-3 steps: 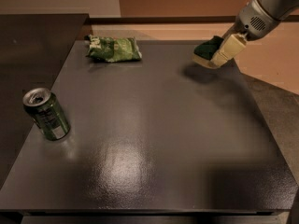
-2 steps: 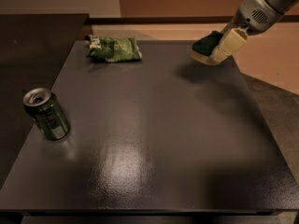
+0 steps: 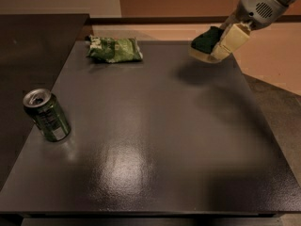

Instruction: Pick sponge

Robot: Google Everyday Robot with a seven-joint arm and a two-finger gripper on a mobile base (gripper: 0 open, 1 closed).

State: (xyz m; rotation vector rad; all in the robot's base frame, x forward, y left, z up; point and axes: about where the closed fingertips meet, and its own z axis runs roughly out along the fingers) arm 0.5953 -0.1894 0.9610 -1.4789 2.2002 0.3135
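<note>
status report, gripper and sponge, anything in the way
Gripper over far right corner of table, shut on sponge. Sponge held clear of the surface, shadow below it. Snack bag and can far off to the side, nothing in the way.

Table (image 3: 155, 140): can (image 3: 47, 115) standing on it near the left edge, about midway back; snack bag (image 3: 114, 49) lying on it at the far edge, left of centre. Sponge (image 3: 205, 42) above the table's far right corner, off the surface, clamped in the gripper (image 3: 217, 45), which reaches in from beyond that corner.
</note>
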